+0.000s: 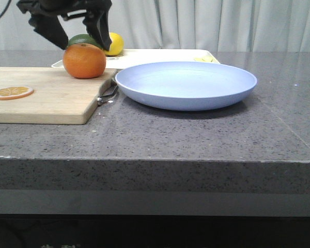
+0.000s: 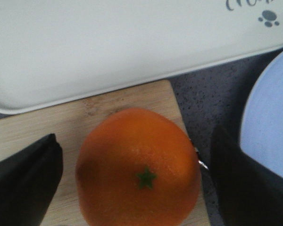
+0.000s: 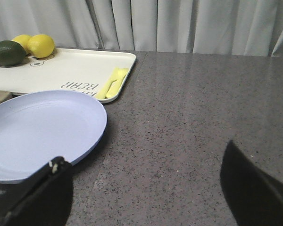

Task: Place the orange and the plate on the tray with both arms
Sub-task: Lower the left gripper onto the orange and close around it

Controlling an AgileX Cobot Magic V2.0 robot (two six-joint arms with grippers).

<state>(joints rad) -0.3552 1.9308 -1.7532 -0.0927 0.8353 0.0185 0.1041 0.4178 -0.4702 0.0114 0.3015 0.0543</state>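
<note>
While the cream tray [image 1: 165,53] lies just behind the pale-blue plate [image 1: 186,84], the orange [image 1: 84,60] rests on the wooden cutting board [image 1: 41,95] beside that plate. The left gripper [image 1: 77,28] hangs spread wide over the orange, untouching; the right gripper [image 3: 146,188] gapes beside the plate.

Orange [image 1: 84,61]: bright orange, dimpled, dark green star-shaped stem spot. Plate [image 1: 186,85]: plain pale blue, no pattern. Tray [image 3: 80,70]: cream-white w/ grey lettering + paw print. Cutting board [image 1: 41,95]: light wood grain; dried slice [image 1: 12,92] at its 9 o'clock, orange-yellow w/ pale rim. Lemons [image 3: 35,44] yellow, avocado [image 3: 7,52] dark green. Utensils [image 3: 112,83] pale yellow. Countertop [image 1: 196,134]: dark grey, speckled. Grippers [image 1: 75,23] black. Curtain [image 3: 179,23] pale grey.
</note>
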